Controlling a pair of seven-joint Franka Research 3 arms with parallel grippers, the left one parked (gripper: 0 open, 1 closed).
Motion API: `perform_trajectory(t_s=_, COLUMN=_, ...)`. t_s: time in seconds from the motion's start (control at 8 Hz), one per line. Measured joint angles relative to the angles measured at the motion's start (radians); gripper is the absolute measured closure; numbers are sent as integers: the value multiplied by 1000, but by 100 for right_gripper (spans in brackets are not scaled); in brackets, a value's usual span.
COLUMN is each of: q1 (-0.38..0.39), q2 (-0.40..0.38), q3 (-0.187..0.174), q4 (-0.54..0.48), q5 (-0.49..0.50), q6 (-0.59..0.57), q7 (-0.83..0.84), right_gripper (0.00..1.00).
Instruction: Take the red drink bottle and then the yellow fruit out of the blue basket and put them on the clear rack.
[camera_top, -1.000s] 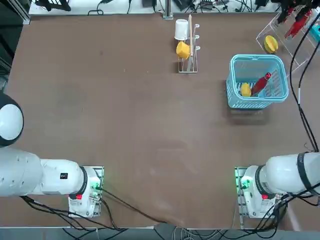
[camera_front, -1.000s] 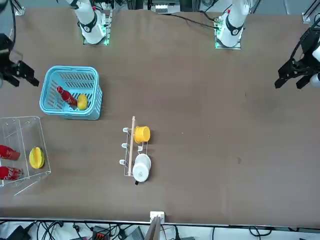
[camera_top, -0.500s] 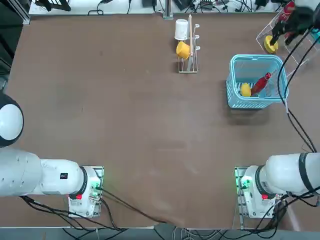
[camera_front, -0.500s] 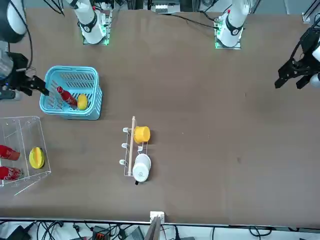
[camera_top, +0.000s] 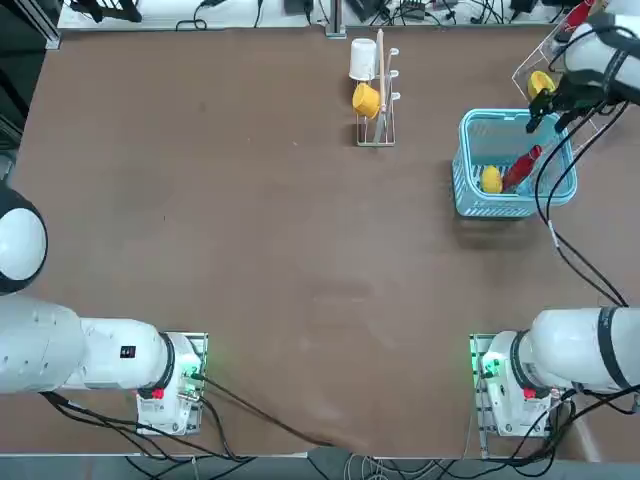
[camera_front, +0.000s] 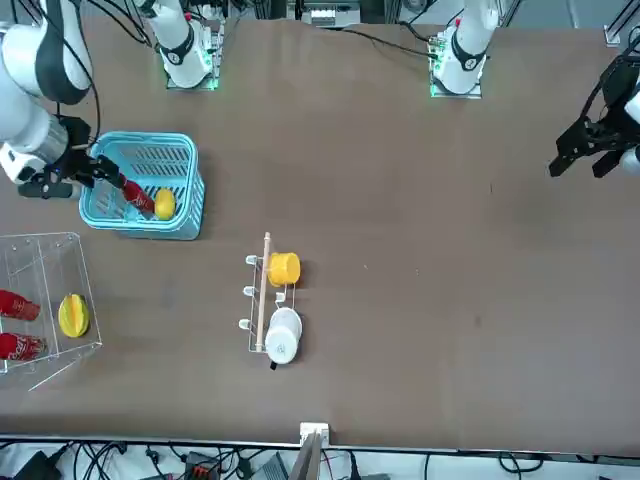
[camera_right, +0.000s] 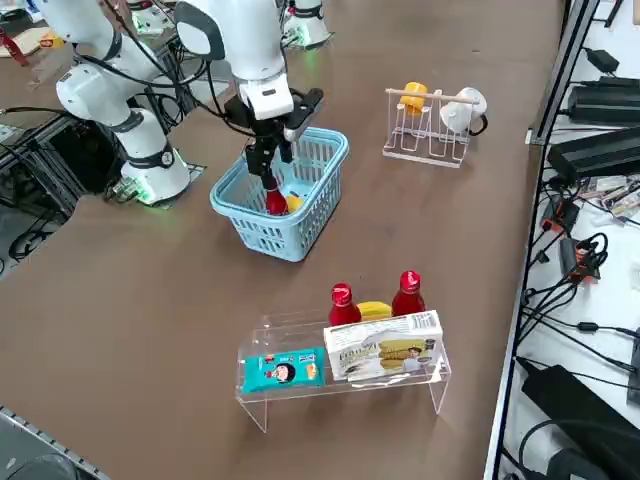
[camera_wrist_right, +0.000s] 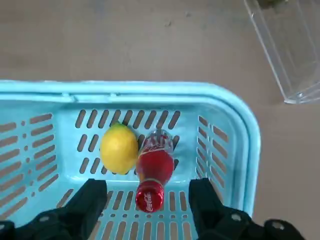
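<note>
Brought over the light blue slotted plastic basket, the right tool is held wide open, empty.

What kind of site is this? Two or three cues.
Likely a robotics lab or test bench: the right gripper hangs open over a light blue slotted plastic basket; black cables tangle along the white side bench.

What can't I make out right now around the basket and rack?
- Far end of the blue basket: cut off by the right wrist view's edge.
- Red-capped bottles: lower parts hidden by a white box, right side view.
- Right gripper: wrist view crops its finger bases.
</note>
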Motion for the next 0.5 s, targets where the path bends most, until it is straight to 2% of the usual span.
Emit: perform_trajectory(t_s=0.5, q1=-2, q2=3, q3=0, q4=-41, q5=0, q6=28, q7=0, right_gripper=6)
